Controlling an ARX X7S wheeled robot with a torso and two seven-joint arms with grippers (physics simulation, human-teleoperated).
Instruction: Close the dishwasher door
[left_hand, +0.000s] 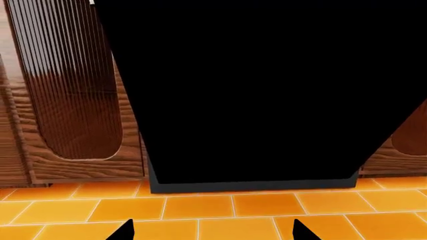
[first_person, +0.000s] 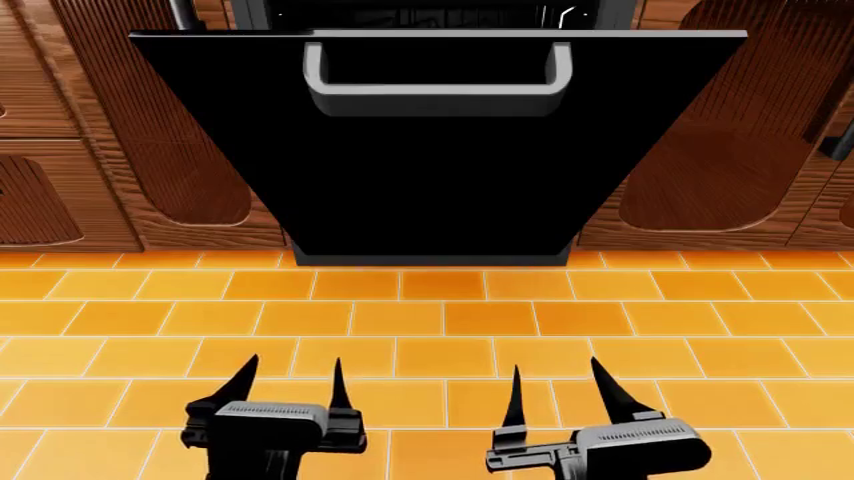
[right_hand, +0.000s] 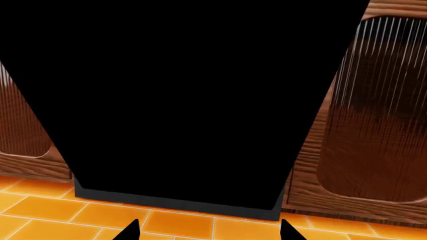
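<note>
Leaning out from the top, the dishwasher door (first_person: 441, 170) hangs partly open in the middle of the head view. It is a wide, flat, shiny black panel. Its top edge tips toward the robot and its bottom edge sits back near the floor (first_person: 441, 320). A smooth silver-grey bar handle (first_person: 438, 88), shaped like a U, sits near the top edge. Behind that edge, a dark opening with thin bright lines shows inside the machine.

Brown wooden cabinet doors (first_person: 160, 130) stand on both sides of the black door. They have a wood grain, and each has a rounded sunken part filled with thin ribs.

The floor is made of glossy orange tiles with pale lines between them.

Low in the head view, the left gripper (first_person: 290, 382) and the right gripper (first_person: 555, 384) hover over the tiles, well apart from the door. Both point at it. Each has pointed black jaws spread apart, holding nothing. In each wrist view the black door fills most of the picture.
</note>
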